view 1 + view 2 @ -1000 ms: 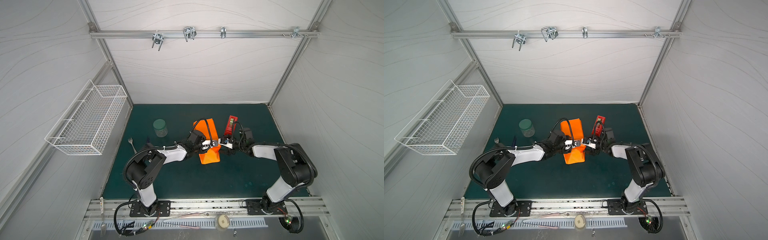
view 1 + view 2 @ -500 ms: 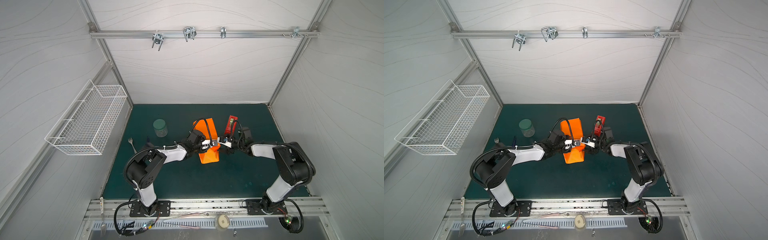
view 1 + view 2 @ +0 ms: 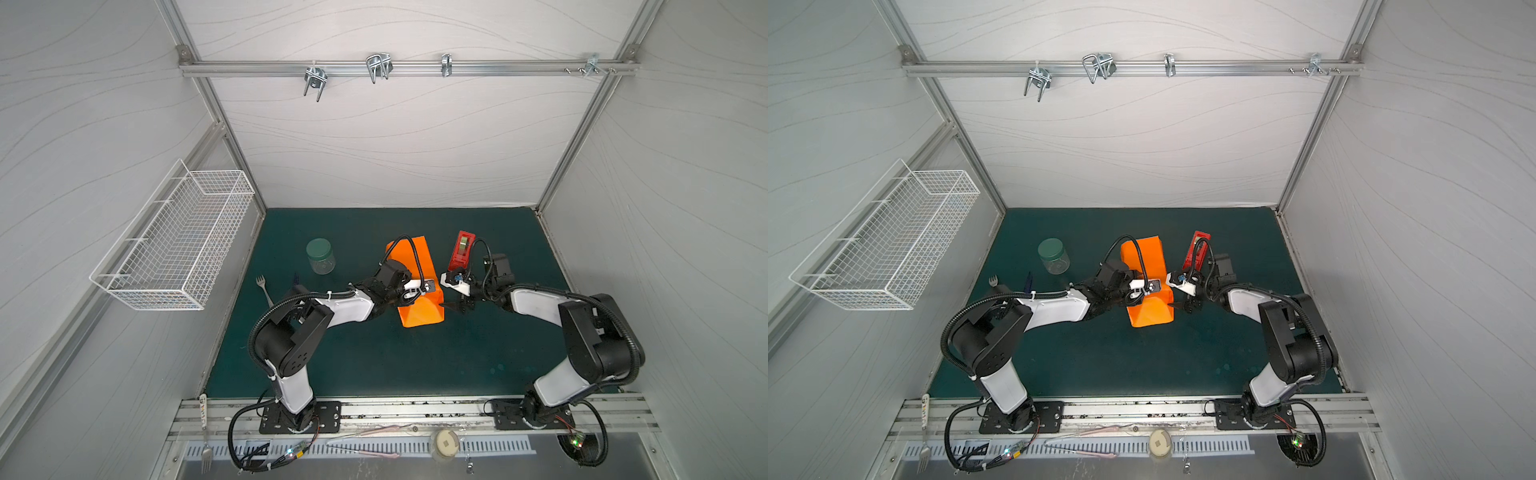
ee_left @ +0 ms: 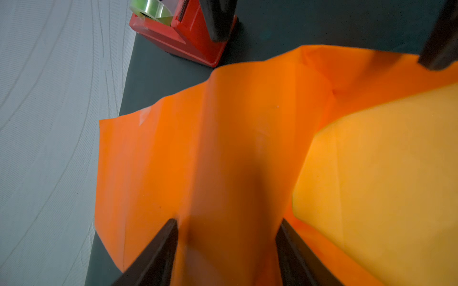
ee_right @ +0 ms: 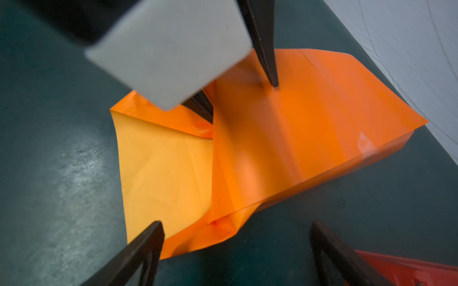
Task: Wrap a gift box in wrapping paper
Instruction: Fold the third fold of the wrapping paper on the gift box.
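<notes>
Orange glossy creased wrapping paper (image 3: 422, 313), left pincer (image 4: 228, 222) spread atop, right pincer (image 5: 236, 224) released

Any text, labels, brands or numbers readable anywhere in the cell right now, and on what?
Nothing readable.
No print on the wrapping paper: plain orange.
No label shows on the tape dispenser.
Dark marks on the white tag at the front rail: too small to read.
</notes>
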Controlling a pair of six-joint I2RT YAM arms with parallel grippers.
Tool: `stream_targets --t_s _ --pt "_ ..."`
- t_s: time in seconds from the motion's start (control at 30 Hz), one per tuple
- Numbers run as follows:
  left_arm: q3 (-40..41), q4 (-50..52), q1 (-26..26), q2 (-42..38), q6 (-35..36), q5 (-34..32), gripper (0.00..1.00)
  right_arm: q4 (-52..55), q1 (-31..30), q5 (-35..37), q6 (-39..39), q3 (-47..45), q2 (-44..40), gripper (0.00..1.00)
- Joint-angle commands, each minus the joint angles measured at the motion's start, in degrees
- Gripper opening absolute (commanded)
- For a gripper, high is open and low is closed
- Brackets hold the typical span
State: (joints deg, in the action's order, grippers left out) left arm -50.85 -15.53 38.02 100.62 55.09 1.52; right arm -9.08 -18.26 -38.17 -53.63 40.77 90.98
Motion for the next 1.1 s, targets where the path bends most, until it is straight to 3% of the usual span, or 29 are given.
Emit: stream_targets --t_s 0.0,0.2,0.43,1.07 --pt "0.8 5.9 -0.2 3.3 0.4 0.0 0.64 -1.0 -1.8 2.9 2.9 0.4 1.3 0.91" --pt "1.2 5.3 -0.2 3.4 0.8 0.0 0.64 -10.0 -3.9 13.8 5.0 -2.2 4.3 0.88" --pt "1.0 5.3 -0.2 3.5 1.0 0.2 0.64 -13.4 -7.2 22.1 4.7 -3.3 5.2 0.82" --pt "1.3 4.2 -0.2 3.8 1.4 -0.2 0.64 -12.3 -10.8 24.2 9.9 -2.5 1.1 0.74"
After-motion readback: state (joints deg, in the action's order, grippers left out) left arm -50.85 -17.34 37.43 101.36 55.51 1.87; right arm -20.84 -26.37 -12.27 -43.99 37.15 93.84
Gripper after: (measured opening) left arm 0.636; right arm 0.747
